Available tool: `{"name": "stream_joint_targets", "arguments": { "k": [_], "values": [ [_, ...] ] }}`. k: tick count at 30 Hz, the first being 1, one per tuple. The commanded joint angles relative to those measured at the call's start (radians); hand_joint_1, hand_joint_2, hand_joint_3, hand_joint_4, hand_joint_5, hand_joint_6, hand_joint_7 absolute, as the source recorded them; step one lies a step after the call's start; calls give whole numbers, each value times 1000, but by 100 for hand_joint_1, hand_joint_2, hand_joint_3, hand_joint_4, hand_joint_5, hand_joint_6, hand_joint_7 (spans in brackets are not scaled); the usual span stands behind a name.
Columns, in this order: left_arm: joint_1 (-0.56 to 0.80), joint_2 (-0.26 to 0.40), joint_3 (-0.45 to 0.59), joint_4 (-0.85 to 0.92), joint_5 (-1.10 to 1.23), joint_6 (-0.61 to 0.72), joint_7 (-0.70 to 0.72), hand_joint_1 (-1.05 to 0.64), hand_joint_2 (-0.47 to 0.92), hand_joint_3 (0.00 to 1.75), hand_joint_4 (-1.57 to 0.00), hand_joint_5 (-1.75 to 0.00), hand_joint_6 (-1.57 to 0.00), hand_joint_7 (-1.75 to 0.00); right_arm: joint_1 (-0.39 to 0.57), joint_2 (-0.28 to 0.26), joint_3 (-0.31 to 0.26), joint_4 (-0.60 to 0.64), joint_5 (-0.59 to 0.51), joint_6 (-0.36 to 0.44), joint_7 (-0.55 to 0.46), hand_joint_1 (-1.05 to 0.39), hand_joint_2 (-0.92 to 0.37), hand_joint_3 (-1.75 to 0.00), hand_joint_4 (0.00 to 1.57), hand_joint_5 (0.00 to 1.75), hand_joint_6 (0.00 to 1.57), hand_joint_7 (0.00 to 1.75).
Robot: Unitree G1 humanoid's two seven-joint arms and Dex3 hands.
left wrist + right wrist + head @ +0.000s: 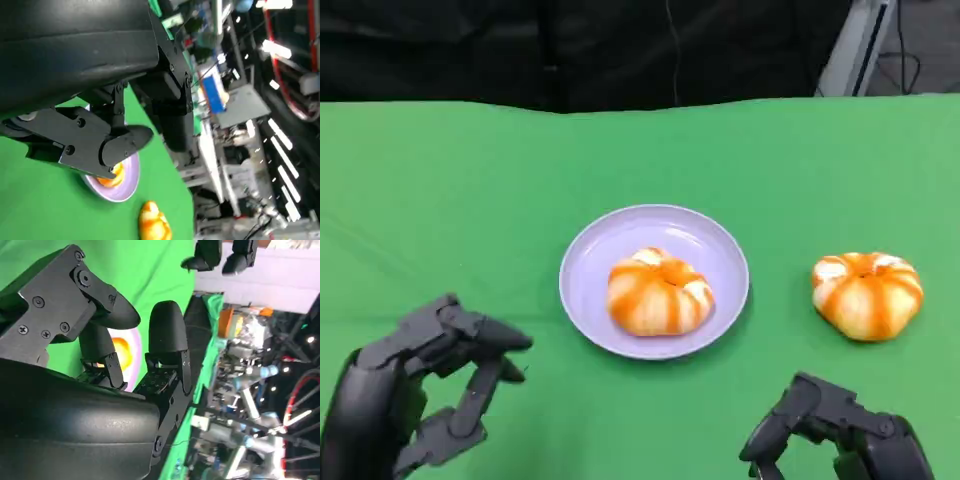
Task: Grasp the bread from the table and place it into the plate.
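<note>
Bread (866, 294) sits on the green table (450, 200), off to the right of the plate (620, 240) and apart from it. This is likely the one to pick up next. Another bread in the plate (658, 292) rests near the middle, so part of the job looks done. In the head view, the left hand (415, 400) moves low at the near left, fingers closing and holding nothing. The right hand (835, 430) is low at the near right, just in front of the loose bread. It holds nothing, and its fingers look a bit bent. It is the closer hand, so I think it should do the reaching.

In the left wrist view, the left hand (100, 135) is big and close, with its fingers (125, 142) apart and empty. Past them you can see the plate (127, 182) with a bit of orange bread in the plate (114, 176) peeking out. The loose bread (154, 222) lies further along on the green cloth.

In the right wrist view, the right hand (115, 355) has its fingers (167, 332) mostly closed with small gaps between them and nothing inside. The plate (131, 352) and its orange bread in the plate (122, 351) show between the fingers. The hand has to open wider so it can fit round the soft, round bun.
</note>
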Motion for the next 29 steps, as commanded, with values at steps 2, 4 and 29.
{"name": "stream_joint_targets", "arguments": {
  "k": [2, 4, 29],
  "values": [
    [21, -17, 7, 11, -4, -47, -18, 10, 48, 143, -80, -164, -74, -152, 13, -5, -8, -9, 11, 6, -2, -10, -29, -137, 74, 160, 79, 133],
    [42, -28, 11, 8, 8, -44, -5, 10, 47, 142, -80, -166, -74, -155, 15, -8, -11, -9, 11, 5, -1, -10, -28, -137, 74, 160, 79, 133],
    [75, -74, 22, 13, 1, -19, -6, 2, 50, 119, -86, -175, -74, -167, 22, -26, -31, 3, 31, -15, 20, -7, -32, -134, 73, 160, 79, 133]
  ]
}}
